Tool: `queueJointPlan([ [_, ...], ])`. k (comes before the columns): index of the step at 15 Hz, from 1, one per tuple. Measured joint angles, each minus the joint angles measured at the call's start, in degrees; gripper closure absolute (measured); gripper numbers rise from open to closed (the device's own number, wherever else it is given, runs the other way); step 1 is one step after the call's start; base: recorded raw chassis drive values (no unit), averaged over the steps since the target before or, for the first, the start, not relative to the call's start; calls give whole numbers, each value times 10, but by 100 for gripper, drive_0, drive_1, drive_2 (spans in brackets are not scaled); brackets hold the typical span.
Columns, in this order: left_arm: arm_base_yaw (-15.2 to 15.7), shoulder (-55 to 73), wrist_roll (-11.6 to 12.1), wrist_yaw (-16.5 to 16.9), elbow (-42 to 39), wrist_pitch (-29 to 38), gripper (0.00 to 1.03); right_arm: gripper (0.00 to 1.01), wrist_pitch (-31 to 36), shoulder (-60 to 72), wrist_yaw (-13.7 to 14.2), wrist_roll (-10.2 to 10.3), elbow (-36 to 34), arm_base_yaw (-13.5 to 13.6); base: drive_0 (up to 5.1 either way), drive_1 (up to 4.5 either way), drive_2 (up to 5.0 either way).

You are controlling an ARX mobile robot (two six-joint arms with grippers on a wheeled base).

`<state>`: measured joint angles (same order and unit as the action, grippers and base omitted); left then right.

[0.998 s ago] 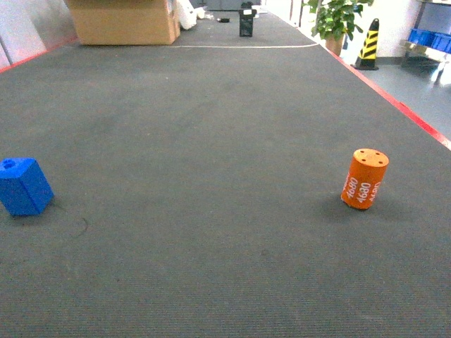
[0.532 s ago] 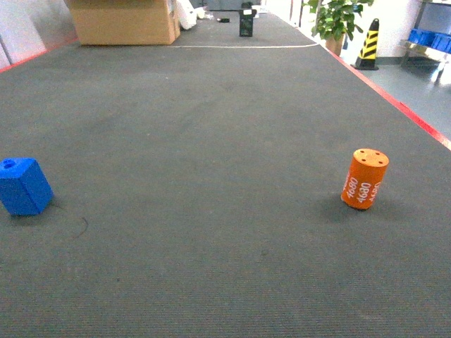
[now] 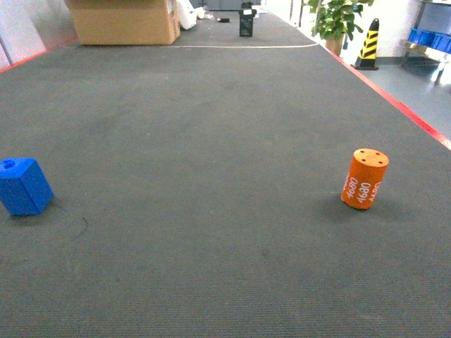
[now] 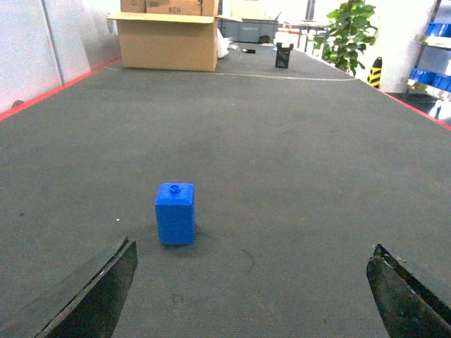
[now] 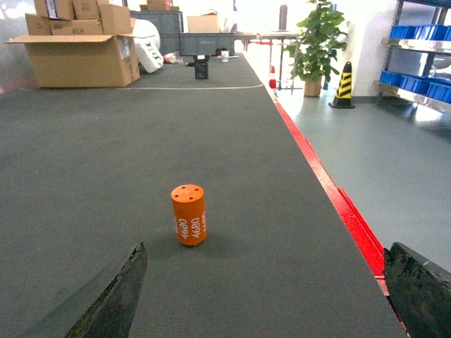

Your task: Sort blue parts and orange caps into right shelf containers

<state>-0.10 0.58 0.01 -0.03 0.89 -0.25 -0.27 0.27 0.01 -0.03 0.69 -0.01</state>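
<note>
Likely rigid and light – blue part (image 4: 175,213) best pinched across flat sides, orange cap (image 5: 189,214) round its slippery-looking curved wall – both grippers spread wide, holding nothing.

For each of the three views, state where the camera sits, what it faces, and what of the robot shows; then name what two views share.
Head: rides on the robot, slanting down over the dark mat; blue part left, orange cap right; no robot parts visible.
Left wrist: low, facing forward at the blue part; open left gripper fingertips frame the bottom corners.
Right wrist: low, facing the orange cap; open right gripper likewise.
Shared: all three show the cardboard box and potted plant.
</note>
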Motion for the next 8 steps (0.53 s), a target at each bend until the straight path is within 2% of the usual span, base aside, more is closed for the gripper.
queueJointPlan([
  [8,0,0,0,0,0,0,5,3,0,0,0,0,0,0,0,0,0],
])
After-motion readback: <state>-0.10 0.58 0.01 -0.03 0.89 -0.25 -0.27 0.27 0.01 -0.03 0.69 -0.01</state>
